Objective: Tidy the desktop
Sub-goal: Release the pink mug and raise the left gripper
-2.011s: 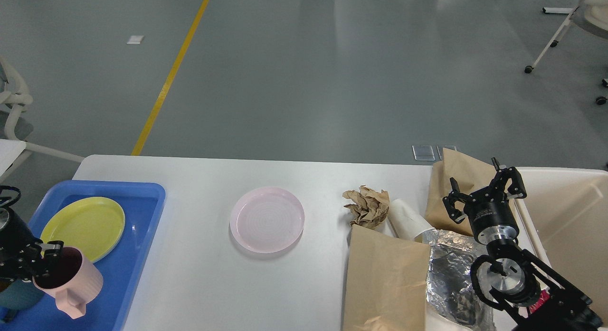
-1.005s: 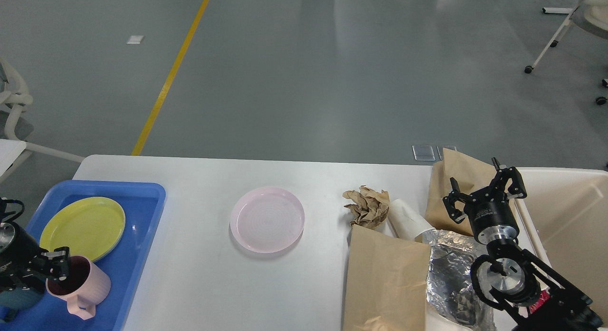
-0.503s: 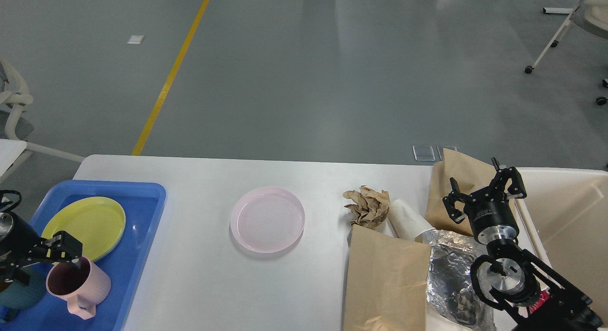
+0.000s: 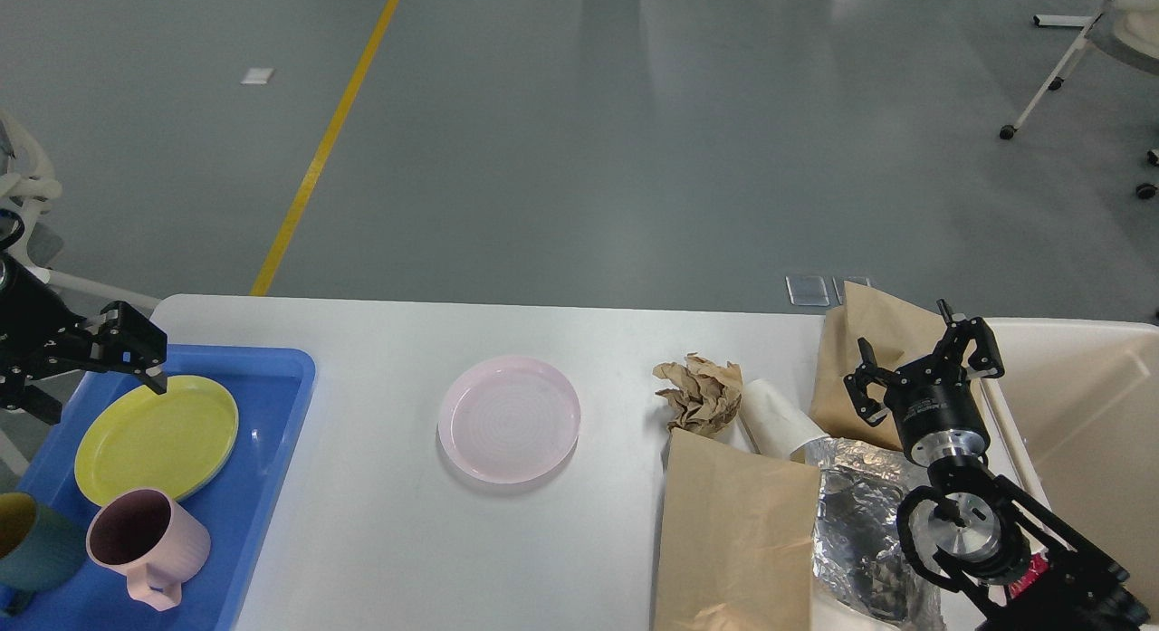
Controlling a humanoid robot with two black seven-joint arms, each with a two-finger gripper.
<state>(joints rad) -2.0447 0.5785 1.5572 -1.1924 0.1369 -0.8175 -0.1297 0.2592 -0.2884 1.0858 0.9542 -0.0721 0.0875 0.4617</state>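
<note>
White and matte, the tabletop (image 4: 380,540) fills the lower part of my head view, with a pink plate (image 4: 509,419) lying flat near its middle, apart from everything else. At the left edge sits a blue tray (image 4: 263,486) holding a yellow plate (image 4: 154,439), a pink mug (image 4: 145,540) upright with its handle toward me, and a teal cup (image 4: 32,545) partly cut off by the frame. My left tool (image 4: 136,355) hangs above the far end of the tray, over the yellow plate's far rim, holding nothing; its fingers are open nearly all the way. On the right side lies a heap of rubbish: a crumpled ball of brown paper (image 4: 699,394), a white paper cup (image 4: 779,421) on its side just beside it, a flat brown paper bag (image 4: 738,531) nearer me, another brown bag (image 4: 874,350) leaning farther back, and a crinkled silver foil wrapper (image 4: 860,522). My right tool (image 4: 924,359) hovers over that heap with its fingers spread wide, gripping nothing. A beige bin (image 4: 1087,414) stands at the far right edge.
</note>
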